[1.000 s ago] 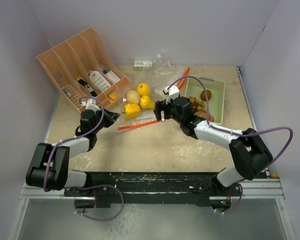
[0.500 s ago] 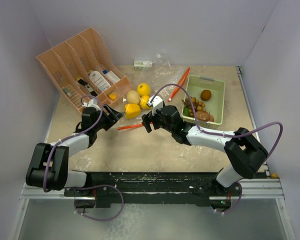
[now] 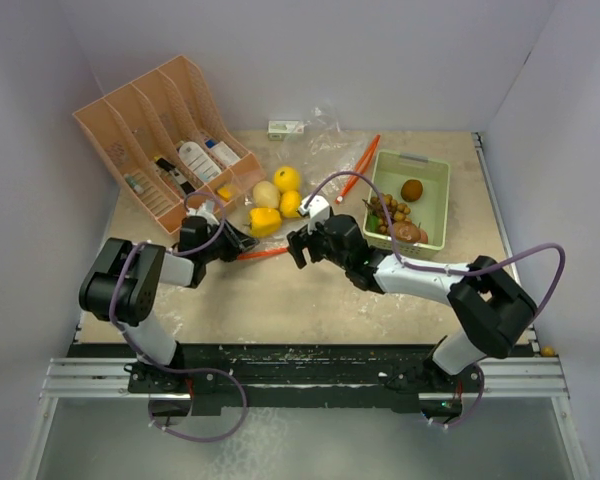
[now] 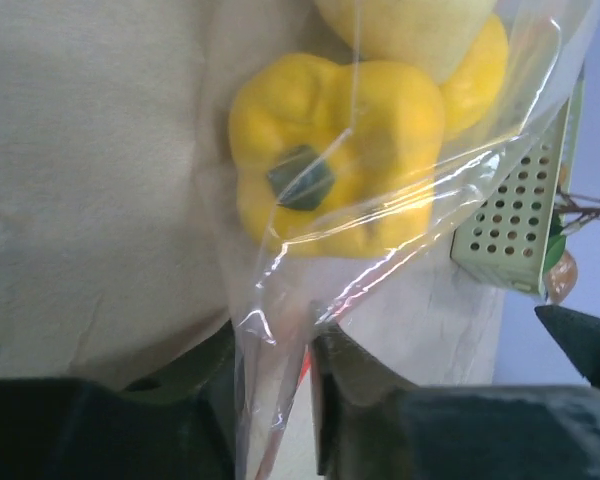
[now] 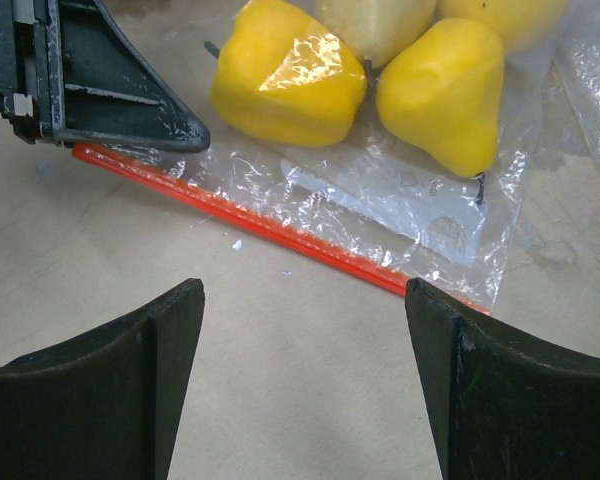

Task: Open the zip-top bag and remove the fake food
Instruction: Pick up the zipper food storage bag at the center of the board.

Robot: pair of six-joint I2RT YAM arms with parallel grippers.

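The clear zip-top bag (image 3: 325,140) with a red zip strip (image 3: 263,252) lies mid-table and holds yellow fake food: peppers (image 3: 264,221) and a lemon (image 3: 287,178). My left gripper (image 3: 242,240) is at the bag's near left corner. In the left wrist view its jaws (image 4: 272,335) are closed down on the clear film, just below a yellow pepper (image 4: 330,150). My right gripper (image 3: 295,248) is open and empty, just in front of the zip strip (image 5: 280,235). In its wrist view (image 5: 305,290) two peppers (image 5: 285,85) lie inside the film.
A green bin (image 3: 435,165) to the right holds brown nut-like pieces (image 3: 412,190). An orange rack (image 3: 130,120) with bottles and packets stands at the back left. A small white box (image 3: 286,127) lies by the back wall.
My left gripper has moved right onto the bag's corner and closed on the film. My right gripper has come slightly left from the bag's right end and now sits in front of the zip strip.
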